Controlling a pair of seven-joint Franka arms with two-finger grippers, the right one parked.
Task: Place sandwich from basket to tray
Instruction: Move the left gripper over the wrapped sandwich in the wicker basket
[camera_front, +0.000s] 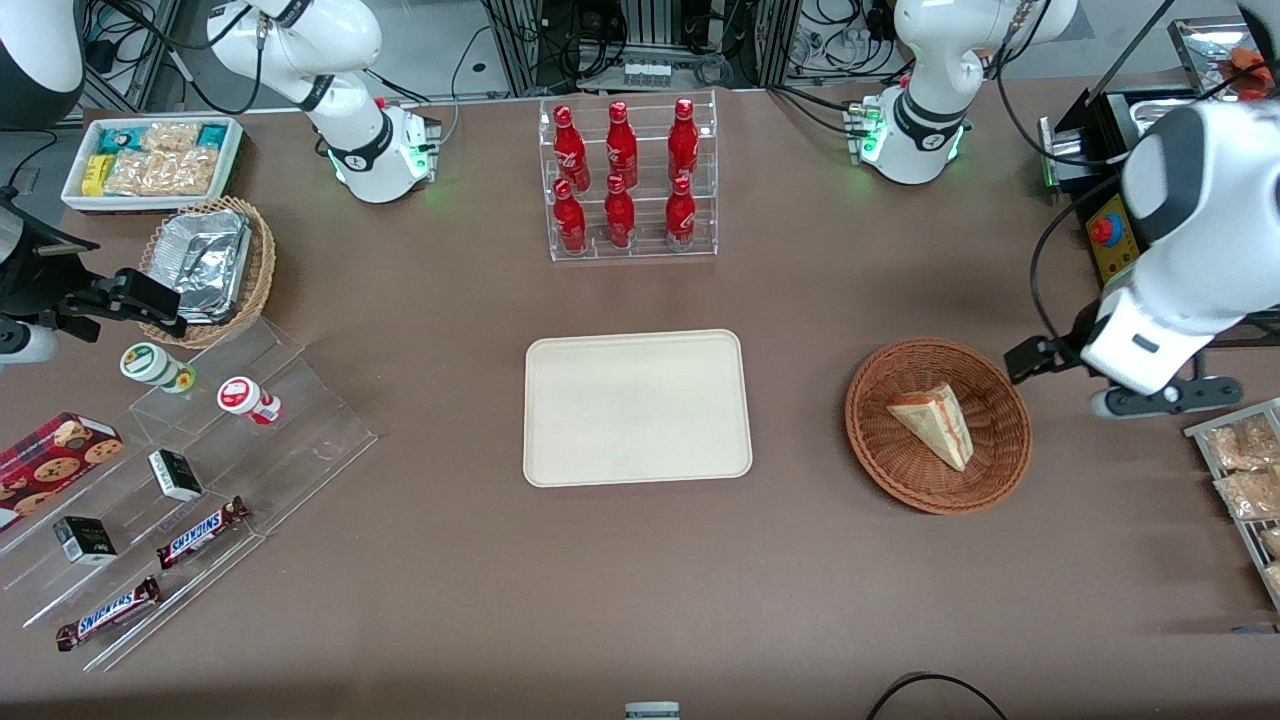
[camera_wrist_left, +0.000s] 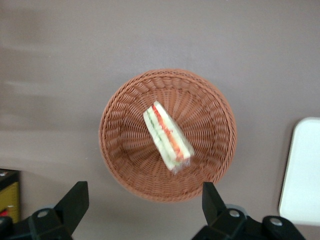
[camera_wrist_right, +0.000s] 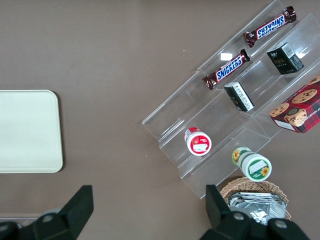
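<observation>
Wicker basket (camera_wrist_left: 167, 135) cradles the wrapped sandwich (camera_wrist_left: 168, 136), long axis diagonal, directly below the left gripper (camera_wrist_left: 145, 202), fingers (camera_wrist_left: 75, 200) spread wide and empty; the tray (camera_front: 637, 407) waits at frame centre.

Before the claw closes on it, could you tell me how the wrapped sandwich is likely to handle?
The sandwich is soft bread, so it probably squashes under firm pressure. Its clear wrap may be slippery. Lying loose in the basket, it likely lifts lightly. The open claw hovers above it.
</observation>
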